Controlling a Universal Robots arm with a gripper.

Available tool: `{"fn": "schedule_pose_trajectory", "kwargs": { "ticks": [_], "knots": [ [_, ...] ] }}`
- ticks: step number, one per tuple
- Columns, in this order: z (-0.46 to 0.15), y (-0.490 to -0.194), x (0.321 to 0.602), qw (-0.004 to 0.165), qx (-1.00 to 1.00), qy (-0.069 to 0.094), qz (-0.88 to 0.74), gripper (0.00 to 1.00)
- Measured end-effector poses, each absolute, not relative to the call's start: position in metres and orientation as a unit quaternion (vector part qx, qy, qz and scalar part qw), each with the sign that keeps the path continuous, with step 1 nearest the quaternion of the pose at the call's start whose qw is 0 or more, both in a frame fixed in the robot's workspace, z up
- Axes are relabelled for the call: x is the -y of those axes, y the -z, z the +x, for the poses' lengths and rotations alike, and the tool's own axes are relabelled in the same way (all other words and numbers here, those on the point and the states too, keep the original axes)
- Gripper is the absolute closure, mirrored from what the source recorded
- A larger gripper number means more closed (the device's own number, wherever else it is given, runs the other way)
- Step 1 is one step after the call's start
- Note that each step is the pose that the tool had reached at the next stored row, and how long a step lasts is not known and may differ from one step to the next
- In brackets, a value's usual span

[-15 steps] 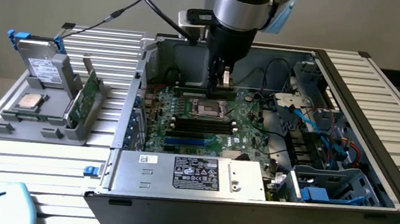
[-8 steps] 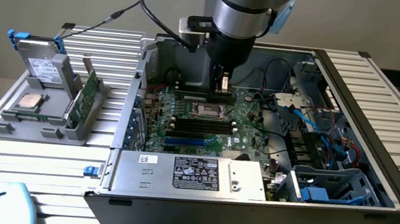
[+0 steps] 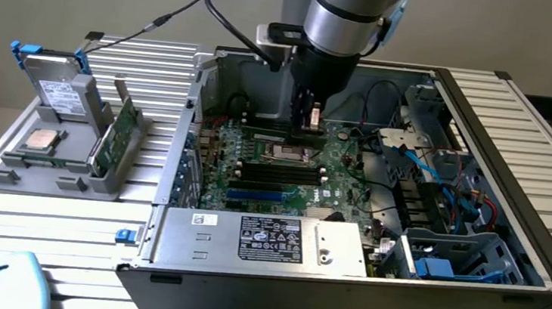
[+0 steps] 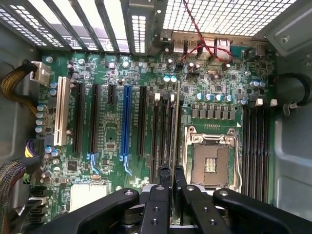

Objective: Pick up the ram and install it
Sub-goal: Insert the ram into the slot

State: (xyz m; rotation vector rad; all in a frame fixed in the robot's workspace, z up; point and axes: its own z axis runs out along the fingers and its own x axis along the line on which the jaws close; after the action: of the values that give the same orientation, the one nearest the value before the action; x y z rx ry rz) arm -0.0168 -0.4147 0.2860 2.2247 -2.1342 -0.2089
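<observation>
1. RAM stick (image 4: pixel 174 131) hangs edge-on inside the open computer case (image 3: pixel 343 305), above the green motherboard (image 4: pixel 107 141).
2. The end effector (image 4: pixel 171 179) is closed on the RAM stick, with one black finger (image 4: pixel 164 178) pressed against each flat side.
3. The stick runs in line with the black memory slots (image 4: pixel 158 136) just beside the bare processor socket (image 4: pixel 212 158); I cannot tell whether it touches a slot.
4. A second bank of black slots (image 4: pixel 256 146) lies on the other side of the socket.
5. On the desk (image 3: pixel 64 248), at the exterior view's left, a grey holder (image 3: pixel 26 172) carries a green card (image 3: pixel 116 135), a square silver chip (image 3: pixel 43 140) and a hard drive (image 3: pixel 57 88), all well apart from the case.
</observation>
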Motion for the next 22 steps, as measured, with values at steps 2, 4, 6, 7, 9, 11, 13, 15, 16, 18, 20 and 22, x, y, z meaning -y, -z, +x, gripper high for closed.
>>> {"fn": "schedule_pose_trajectory", "kwargs": {
  "ticks": [2, 4, 6, 7, 9, 11, 13, 15, 16, 18, 20, 22],
  "knots": [
    [-0.016, -0.285, 0.411, 0.032, 0.691, 0.062, 0.719, 0.86],
    [-0.016, -0.283, 0.405, 0.037, 0.691, 0.057, 0.719, 0.86],
    [-0.016, -0.282, 0.398, 0.042, 0.692, 0.053, 0.719, 0.86],
    [-0.016, -0.281, 0.395, 0.044, 0.692, 0.050, 0.719, 0.86],
    [-0.016, -0.280, 0.391, 0.048, 0.691, 0.046, 0.720, 0.86],
    [-0.016, -0.278, 0.390, 0.053, 0.688, 0.042, 0.723, 0.86],
    [-0.016, -0.277, 0.389, 0.056, 0.684, 0.039, 0.726, 0.86],
    [-0.017, -0.275, 0.389, 0.058, 0.682, 0.037, 0.728, 0.86],
    [-0.017, -0.274, 0.390, 0.058, 0.681, 0.036, 0.729, 0.86],
    [-0.017, -0.272, 0.390, 0.058, 0.680, 0.036, 0.730, 0.86],
    [-0.017, -0.270, 0.391, 0.058, 0.679, 0.035, 0.731, 0.86],
    [-0.017, -0.268, 0.393, 0.058, 0.678, 0.035, 0.732, 0.86]
  ]
}}
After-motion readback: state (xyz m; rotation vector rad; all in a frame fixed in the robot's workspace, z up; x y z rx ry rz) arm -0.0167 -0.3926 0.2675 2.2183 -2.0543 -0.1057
